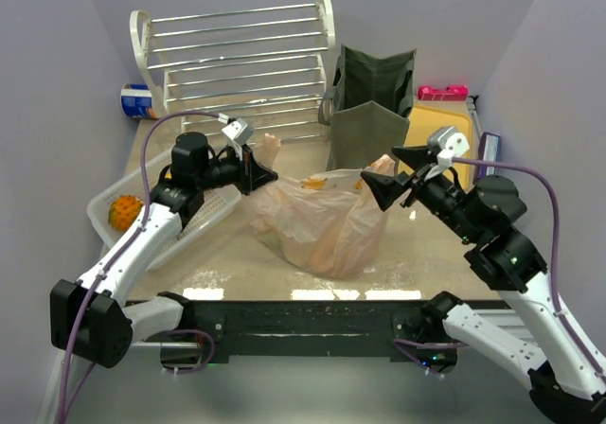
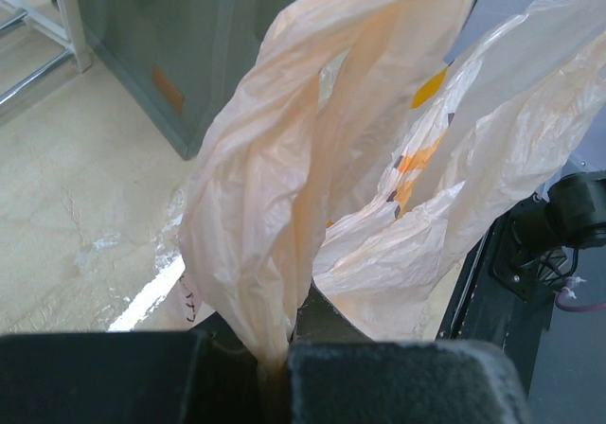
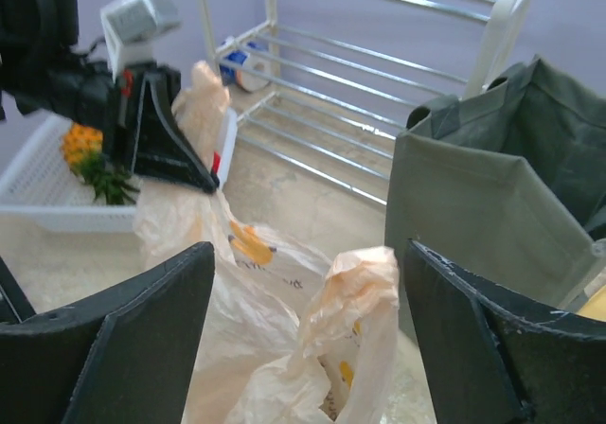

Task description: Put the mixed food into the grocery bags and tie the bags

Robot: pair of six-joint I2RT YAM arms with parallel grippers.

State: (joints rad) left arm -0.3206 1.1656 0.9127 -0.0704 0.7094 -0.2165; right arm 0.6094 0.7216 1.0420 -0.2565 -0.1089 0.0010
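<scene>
Nearest the lens in the left wrist view, the left gripper (image 2: 275, 367) is clamping one twisted handle (image 2: 275, 187) of the peach plastic bag (image 1: 317, 220), its dark fingers pressed together on the plastic at the bottom edge of the frame. From overhead I am seeing that bag slumping on the table (image 1: 237, 263) at the center of the frame, its body bulging with contents that I cannot make out through the film beyond orange and yellow patches. The left arm is pulling its handle up toward the upper left of the bag.

The right gripper (image 1: 383, 189) is hovering at the bag's right side with its jaws spread wide. In the right wrist view the second handle (image 3: 365, 291) is standing upright between the two fingers, just beside the right-hand one; I cannot tell whether it is touching.

The olive-green tote (image 1: 371, 112) is standing open at the upper center right of the overhead frame, just behind the bag. An orange fruit (image 1: 124, 212) with green leaves is sitting in the white tray (image 1: 99, 218) at the left edge. The chrome rack (image 1: 237, 64) is standing at the upper left, with a blue packet (image 1: 139, 100) beside it.
</scene>
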